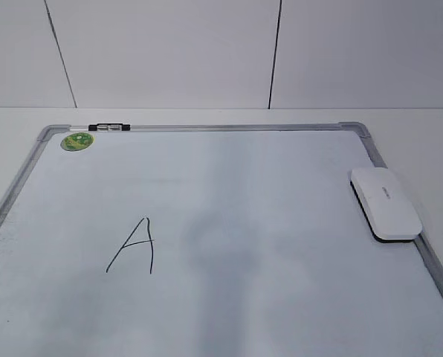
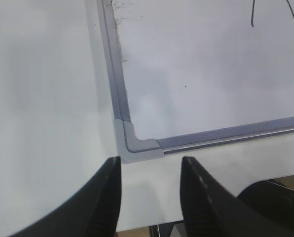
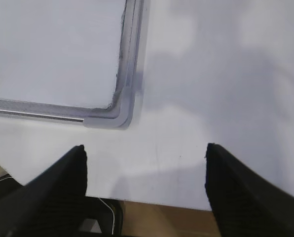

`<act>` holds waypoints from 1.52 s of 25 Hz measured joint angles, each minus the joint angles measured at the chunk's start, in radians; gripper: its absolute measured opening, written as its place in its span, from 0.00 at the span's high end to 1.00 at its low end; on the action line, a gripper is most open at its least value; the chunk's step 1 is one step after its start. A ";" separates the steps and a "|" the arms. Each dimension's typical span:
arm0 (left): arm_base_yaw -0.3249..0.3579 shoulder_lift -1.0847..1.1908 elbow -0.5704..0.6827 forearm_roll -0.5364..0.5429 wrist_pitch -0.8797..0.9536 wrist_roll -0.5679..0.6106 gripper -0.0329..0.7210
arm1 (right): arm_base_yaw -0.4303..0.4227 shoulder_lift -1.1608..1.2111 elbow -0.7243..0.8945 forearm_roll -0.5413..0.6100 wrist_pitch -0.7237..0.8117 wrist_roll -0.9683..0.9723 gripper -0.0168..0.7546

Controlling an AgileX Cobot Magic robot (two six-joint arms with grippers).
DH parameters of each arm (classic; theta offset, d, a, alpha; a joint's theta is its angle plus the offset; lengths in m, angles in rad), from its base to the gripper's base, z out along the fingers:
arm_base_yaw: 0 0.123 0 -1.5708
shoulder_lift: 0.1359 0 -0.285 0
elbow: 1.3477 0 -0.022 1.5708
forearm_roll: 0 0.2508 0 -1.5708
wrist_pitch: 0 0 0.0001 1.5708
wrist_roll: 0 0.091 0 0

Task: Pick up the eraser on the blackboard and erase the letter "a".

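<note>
The eraser (image 1: pixel 385 202) lies flat at the right edge of the blackboard (image 1: pixel 229 297), partly over the frame, its long axis running roughly along that side rail, from near the far right corner back toward the robot. Neither arm shows in the exterior view. The right end effector (image 3: pixel 144 150) hangs spread wide and empty over the worktop (image 3: pixel 226 74), just short of the board's near right corner, so the eraser should sit ahead of it, further along that same rail; it is out of the right wrist view. The left end effector (image 2: pixel 151 160) is parted more narrowly, also holding nothing, over the near left corner, well apart from the eraser. The right arm is judged the nearer one. The only mark visible is a tall angular "A" (image 1: pixel 132 247), ahead and to the right of the left end effector; no small cursive letter shows anywhere.
</note>
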 joint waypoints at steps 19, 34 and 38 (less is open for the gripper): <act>0.000 -0.002 0.004 0.001 -0.011 0.000 0.58 | 0.000 0.000 0.038 -0.007 -0.091 -0.002 0.21; 0.048 -0.223 0.005 0.001 -0.012 0.000 0.65 | -0.301 -0.168 0.038 -0.011 -0.091 -0.004 0.21; 0.082 -0.351 0.005 -0.001 -0.008 0.000 0.65 | -0.344 -0.295 0.038 -0.014 -0.091 -0.004 0.21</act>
